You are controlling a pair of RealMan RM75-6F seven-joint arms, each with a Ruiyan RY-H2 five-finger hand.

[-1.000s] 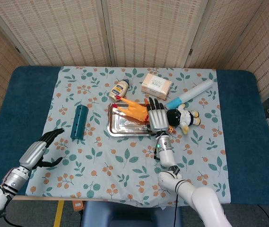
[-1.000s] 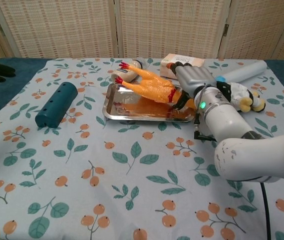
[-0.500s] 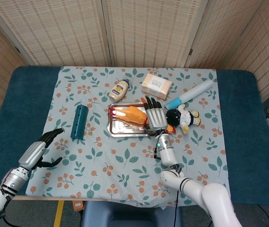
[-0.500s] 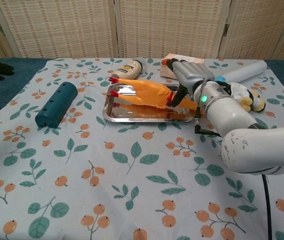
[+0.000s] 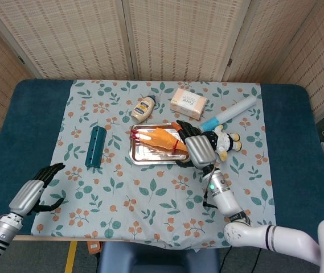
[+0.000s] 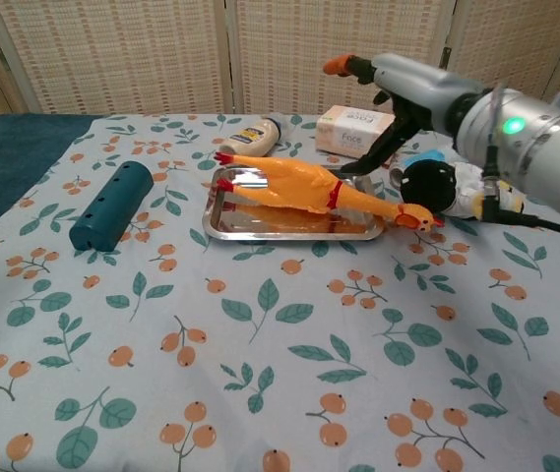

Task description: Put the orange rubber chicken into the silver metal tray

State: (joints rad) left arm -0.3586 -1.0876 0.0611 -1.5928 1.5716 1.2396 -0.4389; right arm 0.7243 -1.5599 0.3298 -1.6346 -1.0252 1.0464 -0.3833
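Note:
The orange rubber chicken [image 5: 160, 138] [image 6: 299, 186] lies lengthwise in the silver metal tray [image 5: 142, 156] [image 6: 222, 227]. Its red feet are at the left end, and its head [image 6: 417, 218] hangs over the tray's right rim. My right hand [image 5: 199, 149] [image 6: 403, 87] hovers above the tray's right end with fingers spread, holding nothing and clear of the chicken. My left hand [image 5: 33, 193] is raised near the table's front left edge, fingers extended and empty; the chest view shows only a fingertip of it.
A teal cylinder [image 5: 95, 146] [image 6: 112, 204] lies left of the tray. A mayonnaise bottle [image 5: 144, 108] [image 6: 250, 131] and a soap box [image 5: 188, 102] [image 6: 356, 128] sit behind it. A plush toy [image 5: 221, 141] [image 6: 447, 187] and a white tube [image 5: 230, 112] lie to the right.
My right hand let go of the chicken and rose away to the right. The chicken settled down into the tray. My left hand drew back toward the front edge.

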